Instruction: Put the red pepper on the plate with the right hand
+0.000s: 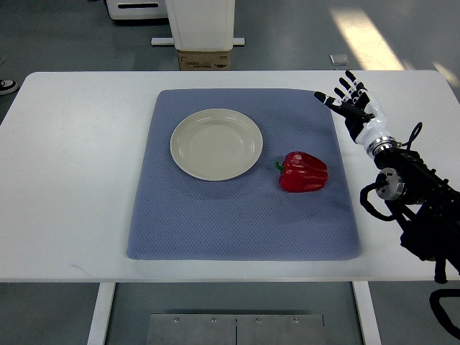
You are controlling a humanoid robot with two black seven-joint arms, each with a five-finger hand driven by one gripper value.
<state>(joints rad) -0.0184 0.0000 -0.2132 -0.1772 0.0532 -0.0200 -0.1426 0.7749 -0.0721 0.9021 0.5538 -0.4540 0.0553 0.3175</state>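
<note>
A red pepper (pixel 303 172) lies on its side on the blue mat (pixel 237 223), its green stem pointing left toward the plate. The cream plate (pixel 216 144) sits to the pepper's upper left on the mat and holds nothing. My right hand (pixel 346 98) hovers over the mat's far right corner, above and to the right of the pepper, with fingers spread and nothing in them. Its black arm comes in from the right edge. The left arm does not show.
The mat lies on a white table (pixel 72 180). Beyond the far edge stand a white machine base (pixel 201 25) and a cardboard box (pixel 204 61) on the floor. A shoe tip (pixel 6 86) shows at the left edge.
</note>
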